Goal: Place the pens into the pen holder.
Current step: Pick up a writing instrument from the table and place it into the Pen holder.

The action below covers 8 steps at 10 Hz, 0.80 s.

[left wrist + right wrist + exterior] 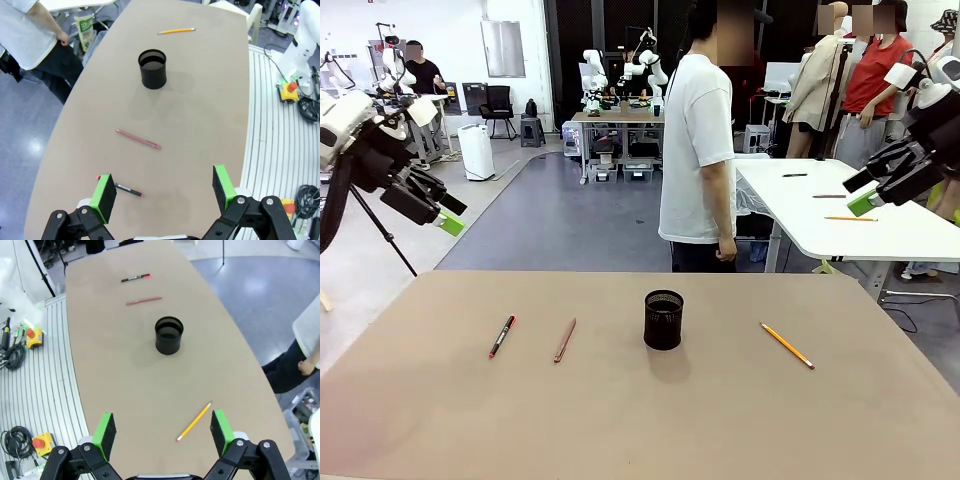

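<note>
The black mesh pen holder stands upright near the table's middle. Left of it lie two pens: a dark pen with a red end and a reddish-brown one. A yellow pencil lies to the holder's right. My left gripper hangs open high above the table's left side, over the dark pen. My right gripper is open too, high over the right side near the pencil. Both hold nothing.
A person in a white T-shirt stands at the table's far edge, hands down. Behind on the right is a white table with a few pens on it. The brown tabletop has bare room in front of the holder.
</note>
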Motion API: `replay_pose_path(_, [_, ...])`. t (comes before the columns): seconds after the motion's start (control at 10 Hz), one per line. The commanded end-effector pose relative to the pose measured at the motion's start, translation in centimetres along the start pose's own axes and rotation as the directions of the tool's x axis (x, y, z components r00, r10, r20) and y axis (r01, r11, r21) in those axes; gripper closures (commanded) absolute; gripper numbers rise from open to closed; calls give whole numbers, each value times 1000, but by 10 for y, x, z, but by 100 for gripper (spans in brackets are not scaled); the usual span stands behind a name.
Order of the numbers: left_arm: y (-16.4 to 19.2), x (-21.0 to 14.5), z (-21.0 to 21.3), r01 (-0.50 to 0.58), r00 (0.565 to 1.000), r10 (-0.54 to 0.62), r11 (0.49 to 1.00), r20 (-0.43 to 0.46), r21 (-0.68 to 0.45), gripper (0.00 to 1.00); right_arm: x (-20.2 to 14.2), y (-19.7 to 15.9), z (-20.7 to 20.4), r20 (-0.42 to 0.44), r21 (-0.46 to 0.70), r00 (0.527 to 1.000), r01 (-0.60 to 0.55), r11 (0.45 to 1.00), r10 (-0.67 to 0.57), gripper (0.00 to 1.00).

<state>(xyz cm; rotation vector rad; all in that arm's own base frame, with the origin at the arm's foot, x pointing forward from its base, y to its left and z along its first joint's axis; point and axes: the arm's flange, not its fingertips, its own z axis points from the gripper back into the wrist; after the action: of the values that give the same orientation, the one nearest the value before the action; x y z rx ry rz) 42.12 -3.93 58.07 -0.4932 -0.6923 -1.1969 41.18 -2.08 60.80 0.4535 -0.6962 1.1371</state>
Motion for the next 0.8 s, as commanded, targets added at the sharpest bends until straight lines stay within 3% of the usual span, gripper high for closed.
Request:
replay_pose_path(0.0, [0, 0, 0, 1, 1000, -1, 1000, 1, -1, 0, 0, 0, 0, 0, -1, 1000, 1, 1000, -1, 0])
replay_pose_path(0.7, [0, 0, 0, 1, 1000, -1, 1000, 1, -1, 0, 0, 0, 0, 0, -1, 1000, 1, 1000, -1, 0])
